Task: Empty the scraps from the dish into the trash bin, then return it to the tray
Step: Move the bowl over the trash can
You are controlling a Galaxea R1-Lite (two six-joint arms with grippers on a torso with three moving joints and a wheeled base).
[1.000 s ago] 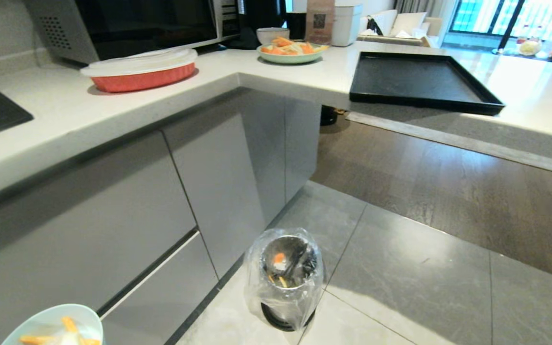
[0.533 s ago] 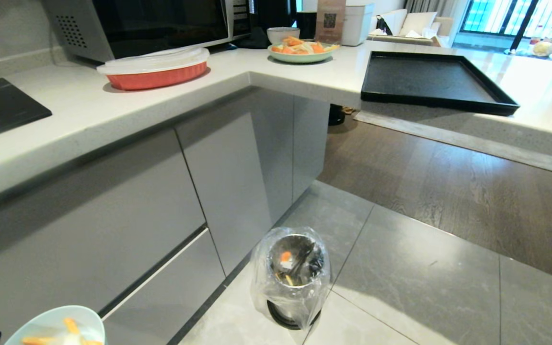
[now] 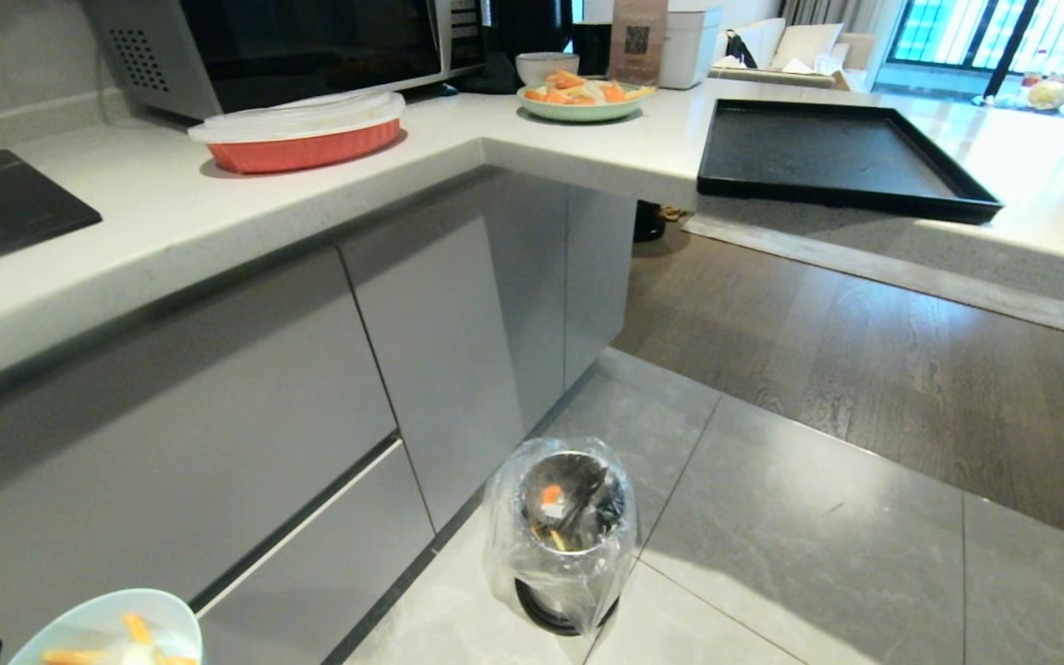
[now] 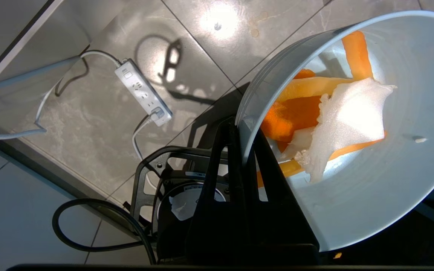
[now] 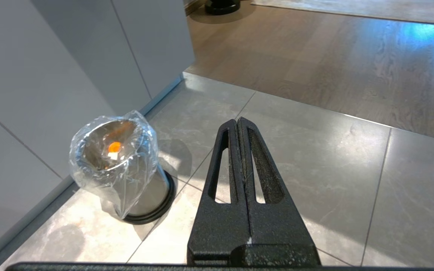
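Left gripper (image 4: 239,128) is clamped on the near rim of the dish (image 4: 371,180), one finger inside the wall, one outside. Scraps (image 4: 326,116) are still in it: orange and yellow strips with a white lump lying over them. In the head view the dish (image 3: 107,628) sits at the near-left corner, held in the air close to the robot, roughly upright.

Key relation: the trash bin (image 3: 569,536) stands on the floor tile to the right of the dish and a bit farther out, lower down, just off the cabinet fronts (image 3: 218,416). So the dish isn't over the bin mouth yet. My read: next move is carrying it right and slightly forward until the rim clears the bag liner, then tipping away from the held edge so the scraps slide off the free side.

Right gripper (image 5: 238,124) hangs over the floor just right of the bin, fingers pressed together, holding nothing. It's nearer the bin but idle; the left arm has the load.

Tray (image 3: 828,152) is on the far-right counter (image 3: 126,240), well away from the bin, for the return leg.

Risk, as I judge it: the bin mouth is small, so poor centring would spill strips onto the floor.
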